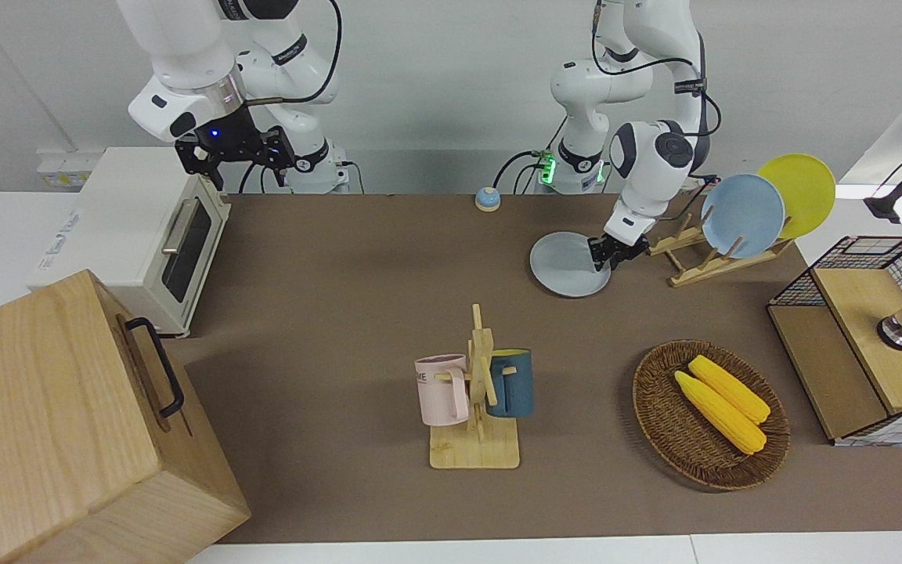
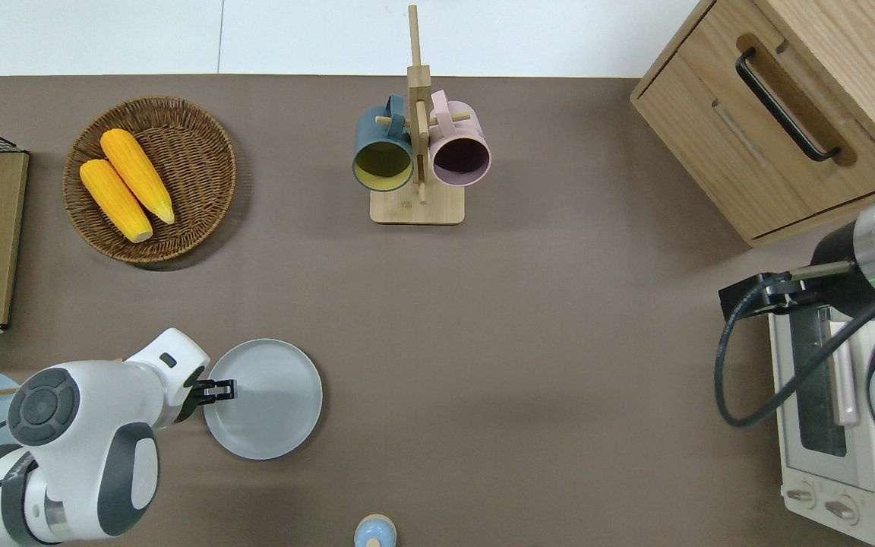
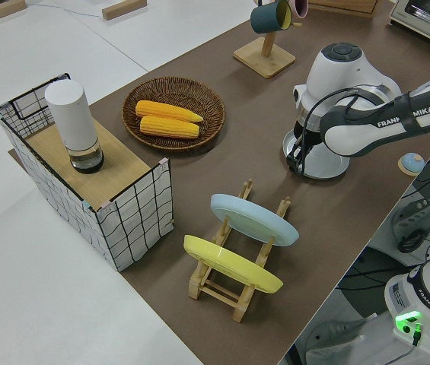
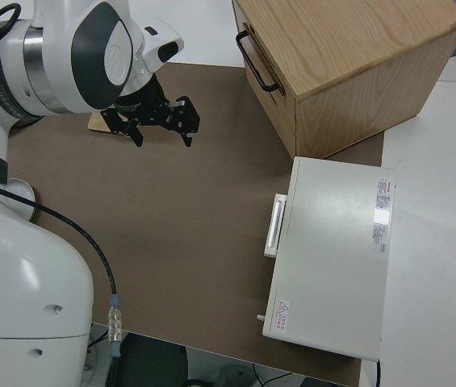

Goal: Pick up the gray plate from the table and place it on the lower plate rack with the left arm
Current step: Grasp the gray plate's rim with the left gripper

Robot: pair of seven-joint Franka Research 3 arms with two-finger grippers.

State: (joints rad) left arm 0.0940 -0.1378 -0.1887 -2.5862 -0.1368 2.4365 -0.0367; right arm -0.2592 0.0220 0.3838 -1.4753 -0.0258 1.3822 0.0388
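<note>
The gray plate (image 1: 564, 266) (image 2: 274, 403) (image 3: 327, 163) lies flat on the brown table (image 1: 357, 298), beside the lower plate rack (image 1: 690, 262) (image 3: 234, 285). My left gripper (image 1: 606, 257) (image 2: 223, 390) (image 3: 298, 158) is low at the plate's rim on the edge toward the rack, with its fingers partly open and closing at that rim. The rack holds a sky-blue plate (image 1: 742, 215) and a yellow plate (image 1: 799, 192) in its higher slots; its low slots nearest the gray plate are bare. My right gripper (image 1: 236, 157) (image 4: 163, 121) is parked, fingers apart.
A mug tree (image 1: 476, 392) with two cups stands mid-table. A wicker basket (image 1: 654, 407) with corn and a wire crate (image 1: 874, 337) are toward the left arm's end. A toaster oven (image 1: 146, 235) and wooden cabinet (image 1: 67, 423) are toward the right arm's end. A small blue bell (image 1: 487, 199) sits near the robots.
</note>
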